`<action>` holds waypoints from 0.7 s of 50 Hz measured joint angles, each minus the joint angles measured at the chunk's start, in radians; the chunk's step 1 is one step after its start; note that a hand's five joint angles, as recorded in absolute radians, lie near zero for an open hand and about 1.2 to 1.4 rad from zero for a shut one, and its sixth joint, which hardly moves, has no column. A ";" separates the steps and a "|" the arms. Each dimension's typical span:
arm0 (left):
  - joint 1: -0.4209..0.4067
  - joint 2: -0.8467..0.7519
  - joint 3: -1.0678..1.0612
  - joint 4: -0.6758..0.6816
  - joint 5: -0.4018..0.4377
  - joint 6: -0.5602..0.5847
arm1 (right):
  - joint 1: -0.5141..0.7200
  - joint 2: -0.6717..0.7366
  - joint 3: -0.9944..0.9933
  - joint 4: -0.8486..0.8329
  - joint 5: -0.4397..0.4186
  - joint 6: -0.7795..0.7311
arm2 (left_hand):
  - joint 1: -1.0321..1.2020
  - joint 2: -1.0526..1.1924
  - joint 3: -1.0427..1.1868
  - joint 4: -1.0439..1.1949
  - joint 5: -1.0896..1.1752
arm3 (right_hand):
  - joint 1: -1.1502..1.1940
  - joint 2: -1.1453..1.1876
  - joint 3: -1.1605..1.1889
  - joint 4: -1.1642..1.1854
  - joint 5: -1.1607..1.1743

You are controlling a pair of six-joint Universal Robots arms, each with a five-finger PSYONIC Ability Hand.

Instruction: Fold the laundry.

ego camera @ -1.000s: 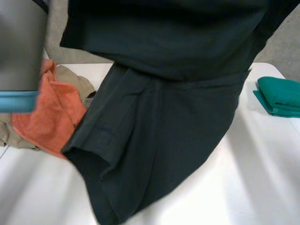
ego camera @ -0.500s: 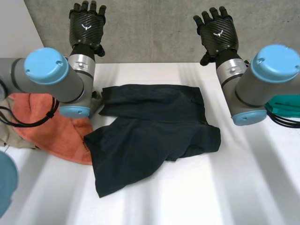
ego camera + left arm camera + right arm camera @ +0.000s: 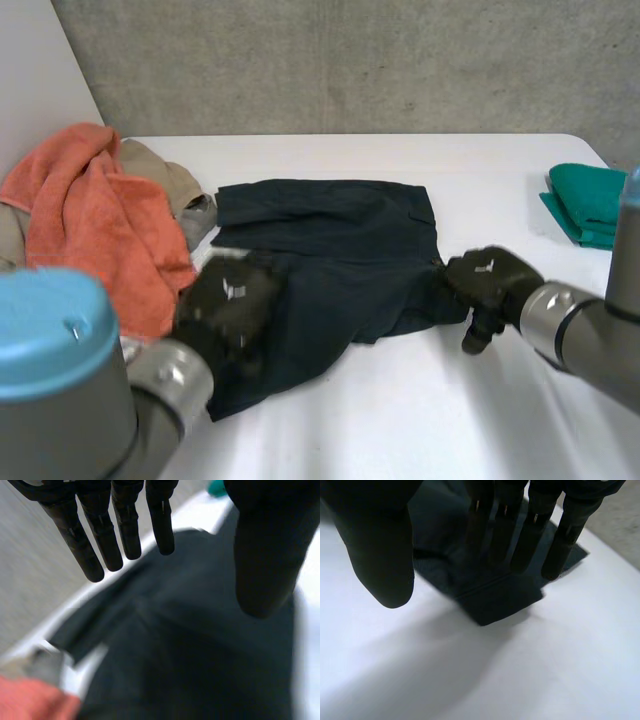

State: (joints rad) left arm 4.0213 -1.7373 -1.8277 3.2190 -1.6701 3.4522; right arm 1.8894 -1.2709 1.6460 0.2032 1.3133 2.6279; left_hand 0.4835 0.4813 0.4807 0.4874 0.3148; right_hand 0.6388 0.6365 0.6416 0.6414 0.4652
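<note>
Two black hands hang over the dark shorts (image 3: 330, 235), a soft, rumpled garment lying mostly flat mid-way across the white table (image 3: 400, 430) (far edge straight, near leg creased). The left hand (image 3: 228, 300) is above the near-left leg, its straight fingers (image 3: 100, 540) spread from the thumb and holding nothing; the right hand (image 3: 488, 285) is at the right leg's squared corner, fingers (image 3: 560, 545) likewise straight and empty. A nubby orange towel (image 3: 90, 230) drapes over a beige garment (image 3: 165, 175) at the left, and a folded green cloth (image 3: 590, 200) sits far right.

The white table (image 3: 420, 430) runs back to a grey concrete wall (image 3: 350, 60), beside a pale panel (image 3: 35, 85).
</note>
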 measured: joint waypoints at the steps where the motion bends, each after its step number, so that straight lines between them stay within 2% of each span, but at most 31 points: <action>1: -0.003 0.000 -0.007 -0.005 -0.002 -0.007 | -0.001 0.000 0.009 -0.010 -0.005 0.000 | -0.004 -0.004 -0.004 -0.010 -0.013 | -0.005 -0.004 -0.009 -0.007 -0.009; 6: -0.019 -0.008 -0.060 -0.030 -0.019 -0.072 | 0.001 0.013 0.075 -0.134 -0.034 -0.001 | -0.105 -0.103 -0.098 -0.116 -0.120 | -0.141 -0.145 -0.152 -0.154 -0.172; 8: -0.014 -0.032 -0.086 -0.022 -0.025 -0.111 | 0.007 0.050 0.105 -0.275 -0.040 -0.001 | -0.146 -0.155 -0.154 -0.168 -0.178 | -0.208 -0.196 -0.215 -0.229 -0.249; 13: 0.012 -0.076 -0.100 0.034 -0.029 -0.125 | 0.013 0.125 0.098 -0.419 -0.034 -0.004 | -0.146 -0.174 -0.173 -0.185 -0.195 | -0.212 -0.196 -0.217 -0.247 -0.269; 25: 0.071 -0.165 -0.091 0.187 -0.052 -0.106 | 0.038 0.281 -0.005 -0.528 -0.010 -0.022 | -0.107 -0.119 -0.120 -0.125 -0.124 | -0.208 -0.194 -0.214 -0.209 -0.202; 28: 0.073 -0.186 -0.079 0.197 -0.053 -0.104 | 0.046 0.310 -0.036 -0.534 0.001 -0.032 | 0.039 0.023 0.015 0.011 0.011 | -0.135 -0.134 -0.120 -0.117 -0.111; 30: 0.073 -0.208 -0.063 0.206 -0.053 -0.103 | 0.050 0.332 -0.060 -0.538 0.012 -0.039 | 0.202 0.179 0.175 0.172 0.167 | 0.064 0.066 0.061 0.059 0.048; 32: 0.073 -0.222 -0.051 0.216 -0.054 -0.103 | 0.053 0.346 -0.079 -0.540 0.022 -0.042 | 0.451 0.437 0.433 0.430 0.419 | 0.291 0.315 0.282 0.285 0.270; 33: 0.073 -0.227 -0.047 0.220 -0.054 -0.102 | 0.054 0.350 -0.084 -0.541 0.025 -0.043 | 0.479 0.466 0.463 0.460 0.449 | 0.350 0.376 0.354 0.361 0.340; 35: 0.073 -0.236 -0.037 0.234 -0.054 -0.102 | 0.057 0.357 -0.101 -0.544 0.041 -0.044 | 0.637 0.669 0.665 0.660 0.649 | 0.484 0.530 0.501 0.516 0.479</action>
State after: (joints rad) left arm 4.0944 -1.9731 -1.8646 3.4527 -1.7242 3.3507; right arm 1.9465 -0.9137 1.5452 -0.3403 1.3539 2.5836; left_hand 1.1206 1.1504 1.1460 1.1472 0.9641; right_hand 1.1230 1.1663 1.1424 1.1570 0.9441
